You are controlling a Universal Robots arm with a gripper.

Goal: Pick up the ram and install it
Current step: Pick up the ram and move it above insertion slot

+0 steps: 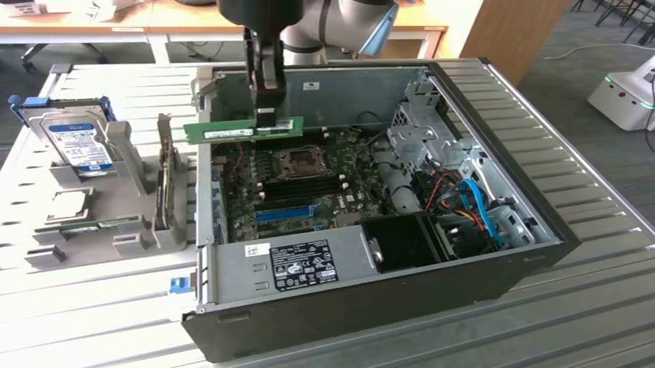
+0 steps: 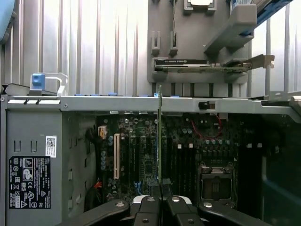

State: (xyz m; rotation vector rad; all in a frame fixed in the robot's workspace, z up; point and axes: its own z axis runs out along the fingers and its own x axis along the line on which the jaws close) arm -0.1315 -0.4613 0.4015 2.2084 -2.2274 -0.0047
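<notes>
Ram hangs clamped in tool above motherboard, case wall just beside.

Bright light falls on the ribbed silver metal table. Far from the jaws of the black gripper, glare washes the table's ribs almost white. The long thin green ram stick between the jaws is well lit. Below the jaws, the inside of the open black computer case is dimmer, and the square black fan cover is nearly all shadow. In the wrist view the table beyond the jaws glows pale, while the dark green circuit board under them sits in gloom, darkest past the square silver chip socket.
</notes>
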